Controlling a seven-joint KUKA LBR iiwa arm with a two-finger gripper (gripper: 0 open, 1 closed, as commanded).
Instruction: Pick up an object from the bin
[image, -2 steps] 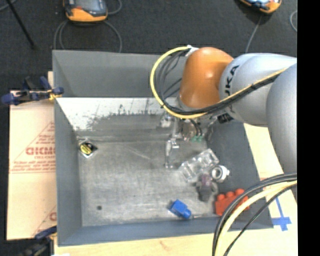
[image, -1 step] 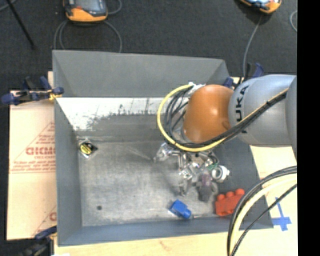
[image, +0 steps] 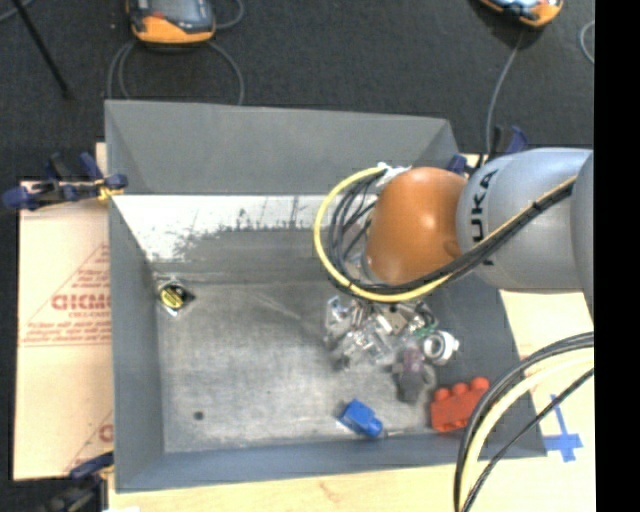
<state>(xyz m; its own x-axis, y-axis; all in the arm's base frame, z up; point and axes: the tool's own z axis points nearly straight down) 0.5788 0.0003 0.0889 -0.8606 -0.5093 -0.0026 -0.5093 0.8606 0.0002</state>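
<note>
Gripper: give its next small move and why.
Probably nudge toward the view's right and lower: the gripper sits at the edge of a heap of dark and pale bits, not squarely over any one; the blue piece and red block lie farther off.

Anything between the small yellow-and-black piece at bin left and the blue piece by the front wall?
Nothing: in the camera view only bare bin floor runs between the yellow-and-black piece and the blue piece.
</note>
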